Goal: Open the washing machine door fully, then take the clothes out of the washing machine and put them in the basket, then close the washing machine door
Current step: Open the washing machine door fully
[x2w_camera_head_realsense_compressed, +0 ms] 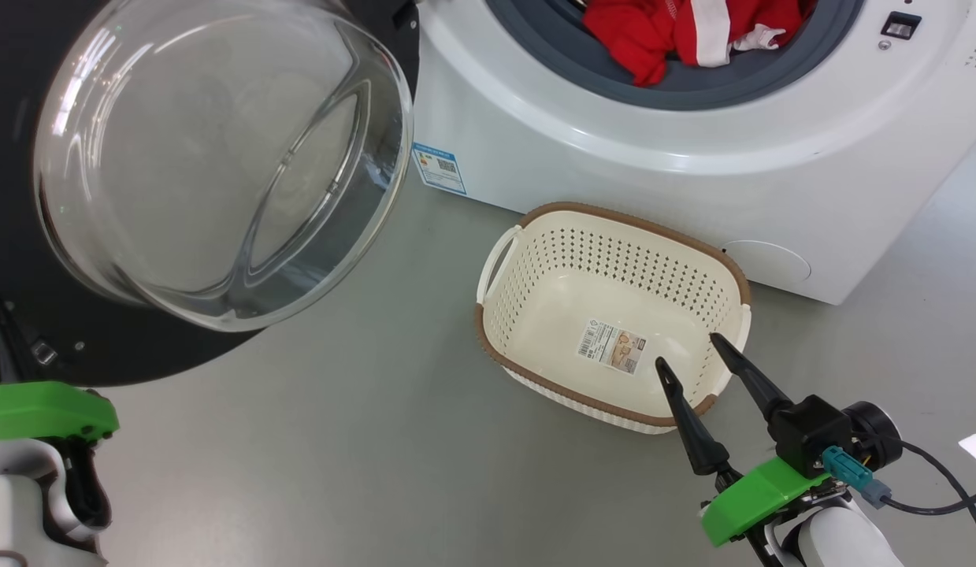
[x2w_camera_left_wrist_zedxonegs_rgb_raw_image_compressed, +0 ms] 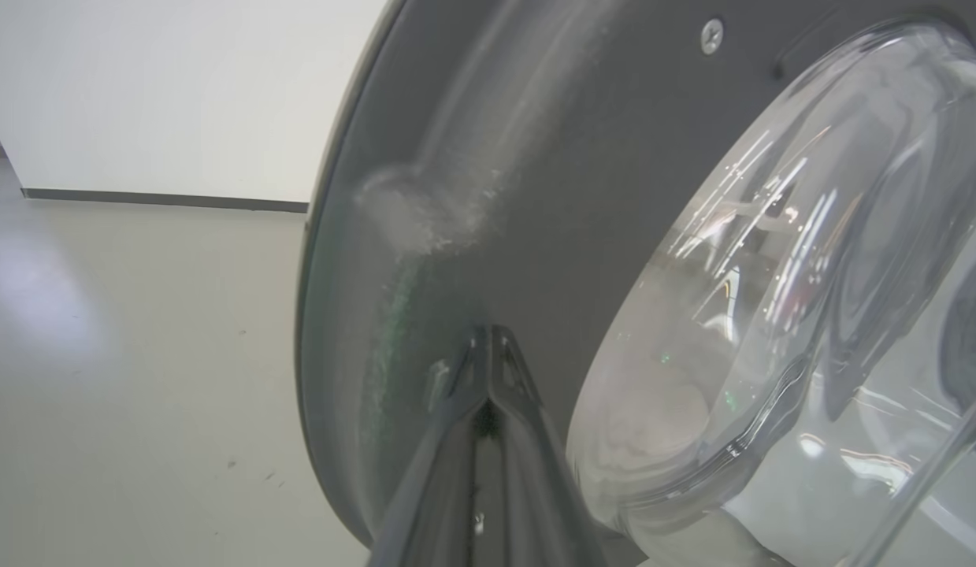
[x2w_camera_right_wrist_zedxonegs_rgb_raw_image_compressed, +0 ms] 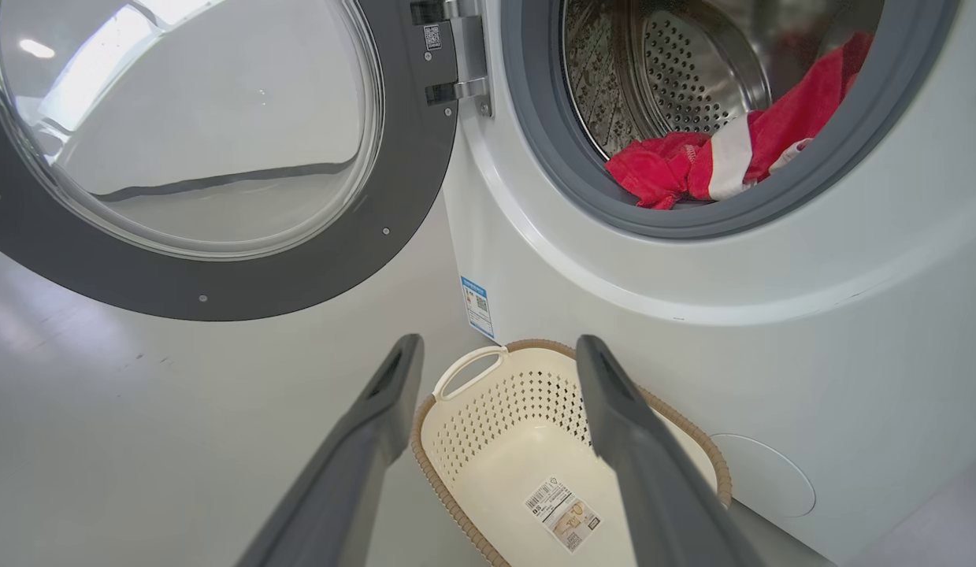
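The washing machine door (x2w_camera_head_realsense_compressed: 31, 118) stands swung open at the left, its clear glass bowl (x2w_camera_head_realsense_compressed: 220, 157) bulging toward me. Red clothes (x2w_camera_head_realsense_compressed: 692, 31) with a white stripe lie in the steel drum (x2w_camera_right_wrist_zedxonegs_rgb_raw_image_compressed: 677, 87) of the white washing machine (x2w_camera_head_realsense_compressed: 692, 157), spilling onto the grey gasket. The cream basket (x2w_camera_head_realsense_compressed: 527, 236) sits on the floor before the washer, holding just a sticker. My right gripper (x2w_camera_head_realsense_compressed: 688, 352) hovers open over the basket's near right corner, nothing between its fingers (x2w_camera_right_wrist_zedxonegs_rgb_raw_image_compressed: 393, 378). My left gripper (x2w_camera_left_wrist_zedxonegs_rgb_raw_image_compressed: 488, 342) is shut, its tips against the door's dark inner rim (x2w_camera_left_wrist_zedxonegs_rgb_raw_image_compressed: 535, 197) beside the glass.
Grey floor (x2w_camera_head_realsense_compressed: 338, 457) spreads between the door and the basket. A blue label (x2w_camera_head_realsense_compressed: 439, 168) and a round service flap (x2w_camera_head_realsense_compressed: 771, 264) mark the washer's lower front. A white wall (x2w_camera_left_wrist_zedxonegs_rgb_raw_image_compressed: 180, 87) with a dark baseboard stands beyond the door. A cable (x2w_camera_head_realsense_compressed: 929, 488) trails from my right wrist.
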Robot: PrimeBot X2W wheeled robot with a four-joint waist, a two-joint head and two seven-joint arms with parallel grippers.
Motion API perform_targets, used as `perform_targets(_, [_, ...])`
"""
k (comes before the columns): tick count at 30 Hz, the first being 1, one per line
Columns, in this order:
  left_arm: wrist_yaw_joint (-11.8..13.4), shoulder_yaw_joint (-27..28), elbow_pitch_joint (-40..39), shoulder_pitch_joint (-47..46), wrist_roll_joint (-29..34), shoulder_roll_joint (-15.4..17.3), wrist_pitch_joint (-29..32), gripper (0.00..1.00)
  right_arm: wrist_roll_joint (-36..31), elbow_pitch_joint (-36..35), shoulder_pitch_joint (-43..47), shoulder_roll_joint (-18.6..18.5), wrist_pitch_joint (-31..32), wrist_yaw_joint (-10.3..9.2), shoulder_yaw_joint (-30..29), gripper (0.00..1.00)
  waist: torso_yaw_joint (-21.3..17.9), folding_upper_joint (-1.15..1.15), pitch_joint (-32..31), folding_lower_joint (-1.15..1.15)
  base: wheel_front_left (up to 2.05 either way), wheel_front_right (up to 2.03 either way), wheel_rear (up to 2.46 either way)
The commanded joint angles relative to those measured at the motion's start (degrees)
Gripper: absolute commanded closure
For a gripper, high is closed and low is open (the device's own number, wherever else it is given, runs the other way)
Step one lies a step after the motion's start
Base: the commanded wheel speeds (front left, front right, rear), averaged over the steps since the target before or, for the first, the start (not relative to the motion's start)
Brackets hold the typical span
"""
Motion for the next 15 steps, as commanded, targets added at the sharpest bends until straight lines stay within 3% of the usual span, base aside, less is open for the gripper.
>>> perform_targets(1, [-0.39,2.87,-0.75,-1.98,1.0,2.84,-0.59,1.0,-0.43,-1.38,-1.66,0.18,-0.36,0.37,1.67,0.0,0.0,0.0,0.01,0.0,0.0,0.0,0.0])
perform_targets(3, [-1.03,3.94,-0.64,-2.13,1.7,2.44,-0.59,1.0,-0.41,-1.25,-1.7,0.25,-0.36,0.37,1.76,0.0,-0.05,0.0,-0.02,0.0,0.0,0.0,0.0])
perform_targets(5, [-1.74,5.19,-0.62,-2.22,2.15,1.98,-0.59,0.39,-0.4,-1.11,-1.75,0.33,-0.36,0.37,1.86,0.0,-0.1,0.0,-0.16,0.0,0.0,0.0,0.0])
perform_targets(6, [-2.23,5.78,-0.59,-2.17,2.22,1.66,-0.59,0.14,-0.45,-1.04,-1.79,0.37,-0.36,0.37,1.92,0.0,-0.15,0.0,-0.26,0.0,0.0,0.0,0.0])
perform_targets(7, [-2.8,6.34,-0.6,-2.1,2.26,1.35,-0.6,0.03,-0.46,-0.97,-1.82,0.42,-0.36,0.37,1.95,0.0,-0.19,0.0,-0.37,0.0,0.0,0.0,0.0])
perform_targets(15, [-5.37,8.97,-6.09,0.72,5.59,-1.46,-0.6,0.0,0.19,-0.79,-1.96,1.06,-0.36,0.37,1.96,0.0,-1.09,0.0,-2.08,0.0,0.0,0.0,0.0])
